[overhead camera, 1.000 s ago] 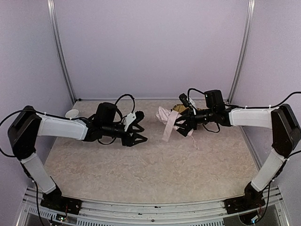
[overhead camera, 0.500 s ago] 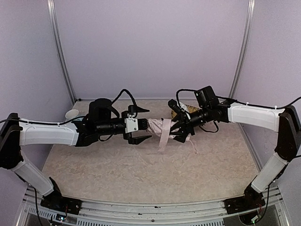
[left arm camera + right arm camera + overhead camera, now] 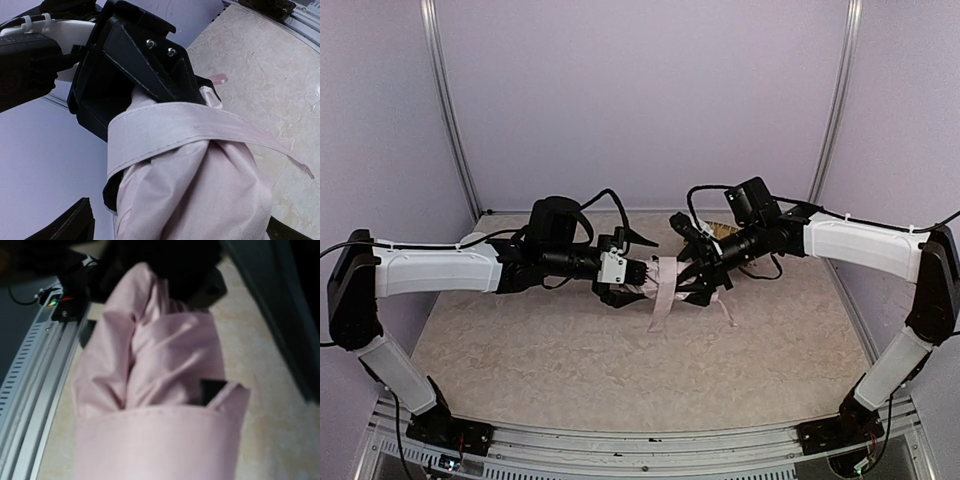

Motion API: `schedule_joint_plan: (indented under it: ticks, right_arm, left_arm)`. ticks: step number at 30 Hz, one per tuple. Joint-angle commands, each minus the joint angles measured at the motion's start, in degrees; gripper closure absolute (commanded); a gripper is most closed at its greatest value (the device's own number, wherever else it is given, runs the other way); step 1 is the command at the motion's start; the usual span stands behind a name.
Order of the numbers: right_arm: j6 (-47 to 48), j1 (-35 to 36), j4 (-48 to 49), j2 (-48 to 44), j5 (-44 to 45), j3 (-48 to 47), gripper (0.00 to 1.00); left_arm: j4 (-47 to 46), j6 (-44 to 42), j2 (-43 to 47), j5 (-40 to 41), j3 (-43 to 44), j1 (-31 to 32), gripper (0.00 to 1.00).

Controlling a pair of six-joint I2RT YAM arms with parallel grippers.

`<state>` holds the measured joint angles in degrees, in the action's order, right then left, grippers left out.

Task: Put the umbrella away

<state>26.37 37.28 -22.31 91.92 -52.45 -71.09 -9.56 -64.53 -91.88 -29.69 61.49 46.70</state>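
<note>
Now, where: folded pale pink fabric umbrella aloft over the beige marbled counter.
Right claw: clamped on one end.
Left claw: spread wide around the other end.

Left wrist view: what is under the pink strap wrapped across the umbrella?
The umbrella shows its bunched pale pink canopy fabric there, with the strap wrapped over it. The shaft and handle cannot be seen; the fabric covers whatever lies inside the bundle.
</note>
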Motion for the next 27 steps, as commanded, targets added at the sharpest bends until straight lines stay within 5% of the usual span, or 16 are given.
schedule_joint_plan:
  ticks: [1,17,19,23,27]
  right_arm:
    - [2.4,1.0,-1.8,-1.9,-3.6,-3.1,1.0]
    - [3.5,1.3,-3.4,-0.8,-4.3,-5.5,1.0]
    - [3.5,1.4,-3.4,-0.6,-4.3,-5.6,1.0]
    - [3.5,1.5,-3.5,-0.5,-4.1,-5.9,1.0]
    - [3.6,1.5,-3.7,-0.7,-3.6,-6.1,1.0]
  left_arm:
    - [-0.2,-3.5,0.0,-2.3,0.9,0.1,0.07]
    - [1.4,-6.4,2.0,-8.8,1.4,2.2,0.26]
    - [2.2,-6.7,1.7,-9.0,1.7,2.2,0.37]
    - [3.2,-6.8,1.1,-8.9,2.4,2.5,0.73]
    - [3.3,-6.2,1.1,-8.9,2.4,2.7,0.9]
